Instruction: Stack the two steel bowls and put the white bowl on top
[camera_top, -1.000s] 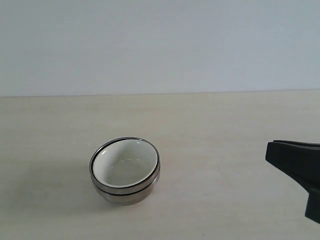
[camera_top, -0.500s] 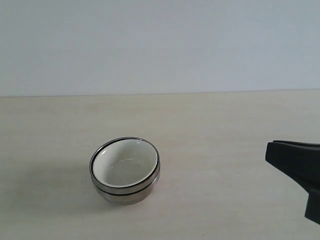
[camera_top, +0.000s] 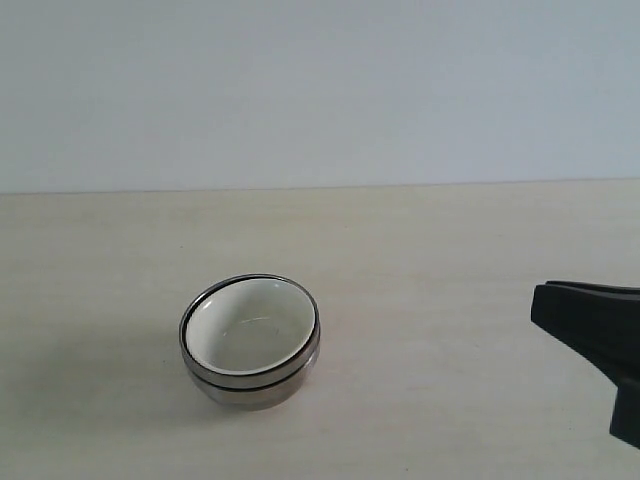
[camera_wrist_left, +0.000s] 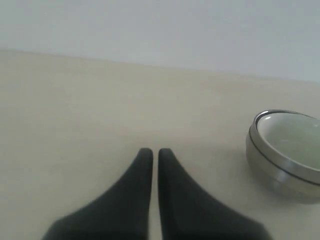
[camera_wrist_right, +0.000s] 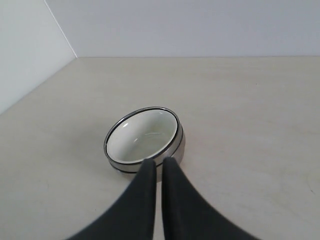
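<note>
Pale tabletop (camera_top: 450, 250) is shown; the glossy white bowl (camera_top: 250, 325) is nested in the two steel bowls (camera_top: 250, 390). Left fingers (camera_wrist_left: 141, 172) and right fingers (camera_wrist_right: 145, 185) are pressed together.

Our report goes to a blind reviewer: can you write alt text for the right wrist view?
A white bowl sits nested inside the stacked steel bowls on a pale table. In the foreground the dark right gripper is shut and holds nothing.

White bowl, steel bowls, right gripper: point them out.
white bowl (camera_top: 250, 325), exterior view, inner floor.
steel bowls (camera_top: 250, 394), exterior view, outer wall under the rims.
right gripper (camera_wrist_right: 159, 161), right wrist view, midway between fingertips.
</note>
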